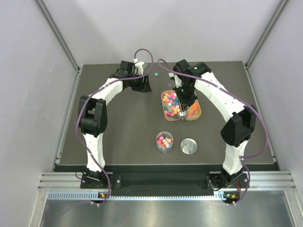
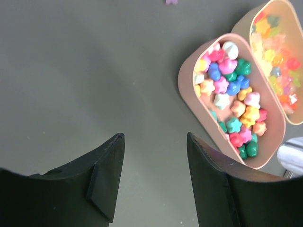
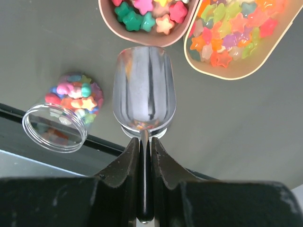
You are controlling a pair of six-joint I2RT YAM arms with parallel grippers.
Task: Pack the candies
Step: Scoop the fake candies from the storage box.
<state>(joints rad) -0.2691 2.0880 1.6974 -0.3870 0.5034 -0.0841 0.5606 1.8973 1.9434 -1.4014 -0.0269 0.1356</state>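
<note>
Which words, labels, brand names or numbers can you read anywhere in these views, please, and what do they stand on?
None: no writing shows on the candies, the pink trays, the clear jar, the round metal lid or the metal scoop.

Here we are in a robotics lab test cell, folks, no home or kitchen. Plain pale wall panels point(image 1: 165, 28) box the scene in on three sides, framed by bare aluminium struts point(image 1: 57, 33). In the middle lies a matte dark surface point(image 1: 128, 137). Along its near edge runs a slotted metal rail point(image 1: 161, 190) with the left arm point(image 1: 94, 123) and right arm point(image 1: 239, 127) bolted on, purple cables point(image 1: 143, 49) looping free.
</note>
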